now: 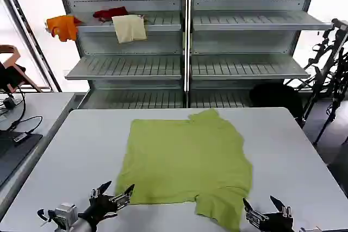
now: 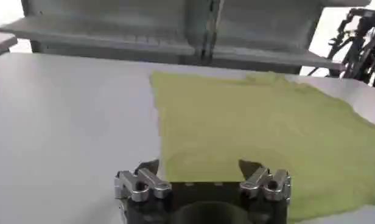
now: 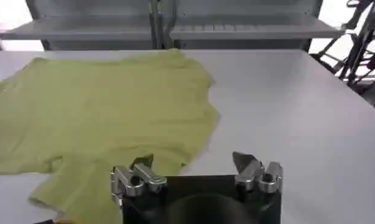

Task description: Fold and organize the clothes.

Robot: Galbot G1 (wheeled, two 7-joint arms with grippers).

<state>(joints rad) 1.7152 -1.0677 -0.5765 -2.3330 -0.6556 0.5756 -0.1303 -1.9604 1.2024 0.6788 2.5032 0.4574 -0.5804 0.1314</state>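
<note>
Grey metal shelving (image 1: 187, 69) stands behind a pale grey table (image 1: 76, 145), with an orange cloth (image 1: 62, 26), a red cloth (image 1: 110, 13) and a cream cloth (image 1: 129, 27) draped along its upper left shelf. A second table (image 1: 32, 107) with cables sits off the left edge.

The lime-green T-shirt (image 1: 187, 161) lies spread flat across the middle of the table, nearer the front edge than the back, its far edge reaching close to the back edge. One sleeve (image 1: 220, 210) juts out toward the front edge on the right side. The fabric shows soft wrinkles; any print on it is too faint to make out.

The left gripper (image 1: 113, 193) hovers at the front edge beside the shirt's near left corner, its two fingers spread wide apart and holding nothing; from the left wrist view the gripper (image 2: 199, 171) faces the shirt's (image 2: 260, 128) hem. The right gripper (image 1: 262, 206) hangs at the front edge just right of the sleeve, fingers likewise spread and empty; in the right wrist view it (image 3: 193, 163) points along the shirt's (image 3: 102, 109) right side, over bare table (image 3: 297, 103).
</note>
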